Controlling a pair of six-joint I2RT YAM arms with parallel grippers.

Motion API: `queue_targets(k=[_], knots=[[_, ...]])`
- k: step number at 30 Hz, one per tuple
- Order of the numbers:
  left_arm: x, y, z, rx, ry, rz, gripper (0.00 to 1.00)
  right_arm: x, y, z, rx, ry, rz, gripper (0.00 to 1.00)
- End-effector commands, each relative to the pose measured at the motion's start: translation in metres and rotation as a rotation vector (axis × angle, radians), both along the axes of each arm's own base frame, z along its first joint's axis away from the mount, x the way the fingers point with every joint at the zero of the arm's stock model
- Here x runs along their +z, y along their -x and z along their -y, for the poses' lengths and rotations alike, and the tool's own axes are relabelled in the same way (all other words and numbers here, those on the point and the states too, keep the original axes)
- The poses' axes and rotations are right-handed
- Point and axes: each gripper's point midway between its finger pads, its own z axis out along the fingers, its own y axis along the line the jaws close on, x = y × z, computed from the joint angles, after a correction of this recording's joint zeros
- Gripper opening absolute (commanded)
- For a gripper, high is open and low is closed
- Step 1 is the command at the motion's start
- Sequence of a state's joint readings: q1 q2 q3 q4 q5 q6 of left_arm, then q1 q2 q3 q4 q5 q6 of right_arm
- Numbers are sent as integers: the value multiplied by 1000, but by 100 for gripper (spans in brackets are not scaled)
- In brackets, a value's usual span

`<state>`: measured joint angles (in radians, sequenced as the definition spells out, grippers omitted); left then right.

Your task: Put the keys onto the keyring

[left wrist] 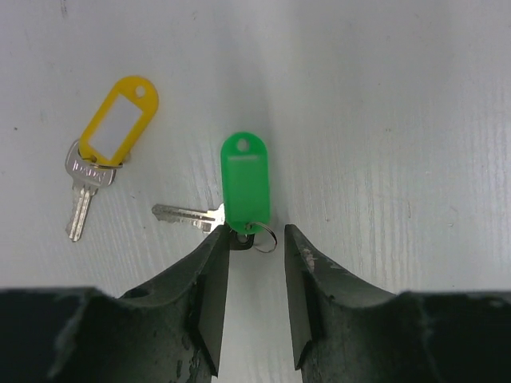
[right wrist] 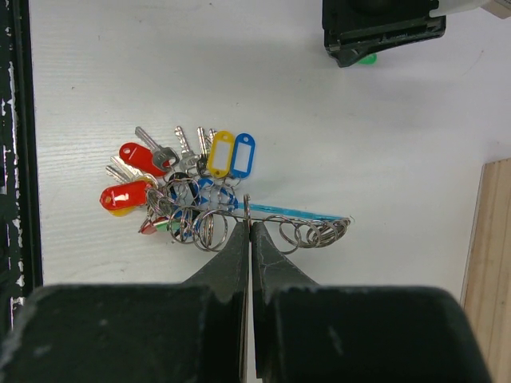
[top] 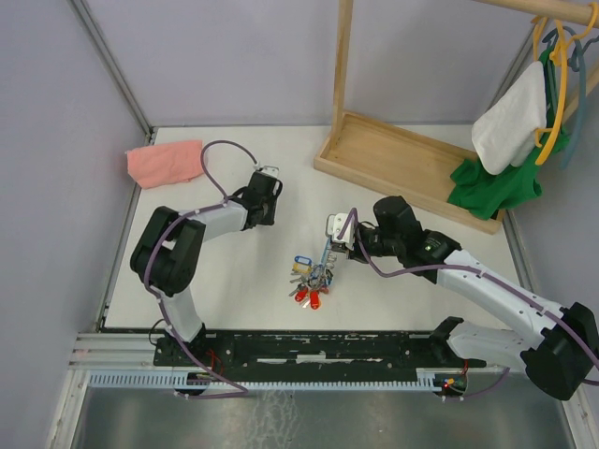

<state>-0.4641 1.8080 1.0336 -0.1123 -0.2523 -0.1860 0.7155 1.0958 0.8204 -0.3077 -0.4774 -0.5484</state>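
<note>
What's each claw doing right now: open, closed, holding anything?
Left claw: open, empty, tips either side of the green key's small ring.
Right claw: closed, pinching the keyring.

The rack (top: 402, 164) blocks the far right corner, the cloth (top: 165, 162) the far left. Between them the counter (top: 281, 150) lies open; the keyring (top: 312, 281) sits mid-counter, toward the near edge.

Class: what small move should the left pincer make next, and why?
Probably lower slightly and close. The left pincer is open and straddles the small ring of the green key without gripping it, while the right pincer is shut on the keyring.
</note>
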Motion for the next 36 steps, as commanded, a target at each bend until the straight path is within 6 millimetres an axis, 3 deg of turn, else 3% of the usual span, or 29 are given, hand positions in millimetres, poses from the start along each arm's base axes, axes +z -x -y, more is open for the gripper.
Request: queue_targets(k=[1,7,12,24,34,36], knots=[[6,-8,9,30,38,6,38,25,-4,-8,19,-73,73,1],[0,-2,6,43,40,-15,20,27,-1,-9,25,-86,68,1],[9,11,9,44,87,-25,3,33,1,-8,24,-100,75,1],[46,84,20,126,402,-100,3,50,12,-5,41,-124,81,1],[35,130,38,167,557,-256,7,48,21,1,47,-102,62,1],[32,134,39,182,562,-262,11,47,23,1,50,-97,60,1]])
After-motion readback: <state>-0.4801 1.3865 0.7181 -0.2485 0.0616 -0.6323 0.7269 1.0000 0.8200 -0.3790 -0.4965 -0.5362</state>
